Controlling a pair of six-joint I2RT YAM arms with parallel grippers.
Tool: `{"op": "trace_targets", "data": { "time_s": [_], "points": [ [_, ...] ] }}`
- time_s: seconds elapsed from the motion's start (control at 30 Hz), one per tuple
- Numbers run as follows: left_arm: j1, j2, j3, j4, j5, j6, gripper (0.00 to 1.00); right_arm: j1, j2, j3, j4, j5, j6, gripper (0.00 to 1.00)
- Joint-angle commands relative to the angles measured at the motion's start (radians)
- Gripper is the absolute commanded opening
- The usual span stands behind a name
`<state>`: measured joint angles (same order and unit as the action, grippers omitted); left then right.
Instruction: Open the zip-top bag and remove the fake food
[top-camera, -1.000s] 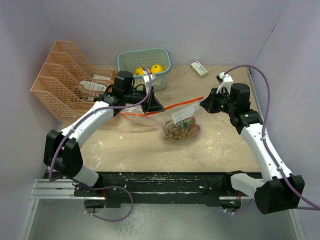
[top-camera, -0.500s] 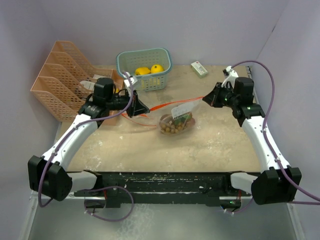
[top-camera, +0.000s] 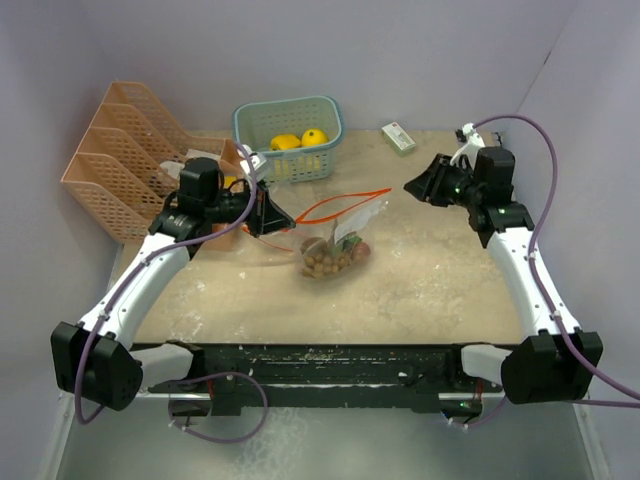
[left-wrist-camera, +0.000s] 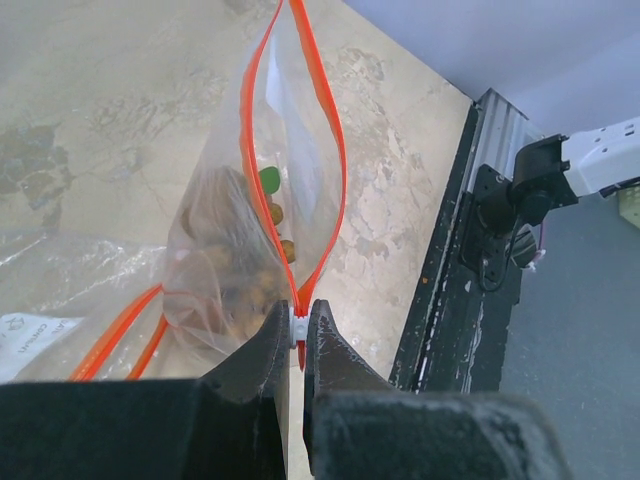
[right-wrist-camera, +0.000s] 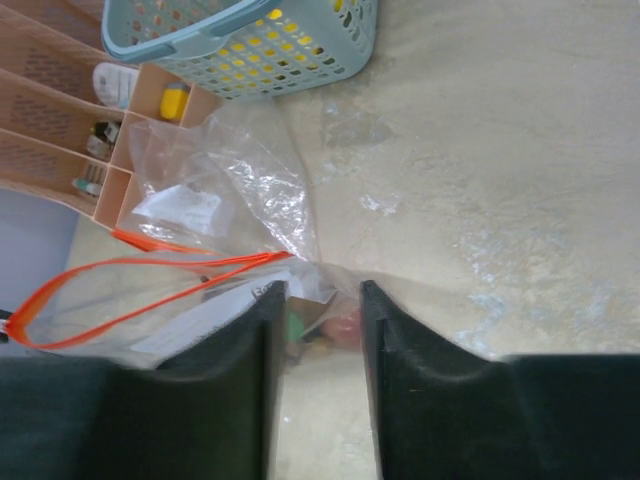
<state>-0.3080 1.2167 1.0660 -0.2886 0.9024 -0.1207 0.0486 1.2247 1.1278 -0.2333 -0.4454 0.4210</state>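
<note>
From above, a teal plastic lattice basket (top-camera: 288, 125) is standing at the far side of a mottled beige table (top-camera: 430, 285), and two glossy yellow toy fruits (top-camera: 314, 137) are lying inside it. In front of the basket, a clear zip-top plastic bag (top-camera: 352, 215) with an orange zip track (top-camera: 335, 199) is hanging crumpled above the table. A brown cluster of small toy balls (top-camera: 322, 262) is sitting in the end of the bag farthest from the basket. The left gripper (top-camera: 288, 221) is pinching the bag's zip end, in front and slightly left of the basket. The right gripper (top-camera: 408, 187) is hovering well to the right of the basket, apart from the bag. A small white-green box (top-camera: 398, 137) is resting right of the basket; its print is too small to read. A slotted orange plastic file rack (top-camera: 110, 160) is standing left of the basket.

In the left wrist view, the black fingers are pressing together on a small white slider tab (left-wrist-camera: 297, 328) at the end of the zip track. The track's two orange strips are bowing apart into a narrow mouth. Brown balls and a green piece (left-wrist-camera: 270, 180) are showing through the glossy film. A white label (left-wrist-camera: 25, 335) is carrying grey lettering too blurred to read.

In the right wrist view, the two black fingers are standing spread and gripping nothing. Crinkled clear film and the orange loop are hanging beyond them, toward the basket. A white printed slip (right-wrist-camera: 185, 205) under the film is unreadable.
</note>
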Motion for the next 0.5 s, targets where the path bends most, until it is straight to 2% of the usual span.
{"op": "trace_targets", "data": {
  "time_s": [0.0, 0.07, 0.13, 0.3, 0.47],
  "points": [
    [0.001, -0.005, -0.020, 0.096, 0.057, -0.051, 0.01, 0.029, -0.027, 0.047, 0.035, -0.040, 0.084, 0.51],
    [-0.004, -0.009, -0.046, 0.132, 0.058, -0.075, 0.01, 0.057, -0.025, 0.064, 0.024, -0.041, 0.109, 0.66],
    [-0.018, -0.007, -0.061, 0.167, 0.055, -0.098, 0.01, 0.105, -0.013, 0.100, -0.015, -0.019, 0.114, 0.73],
    [-0.075, 0.029, -0.042, 0.193, 0.015, -0.112, 0.02, 0.227, 0.016, 0.138, -0.082, 0.037, 0.138, 0.76],
    [-0.120, 0.057, -0.027, 0.221, -0.019, -0.130, 0.05, 0.248, 0.002, 0.080, -0.095, 0.031, 0.163, 0.74]
  ]
}}
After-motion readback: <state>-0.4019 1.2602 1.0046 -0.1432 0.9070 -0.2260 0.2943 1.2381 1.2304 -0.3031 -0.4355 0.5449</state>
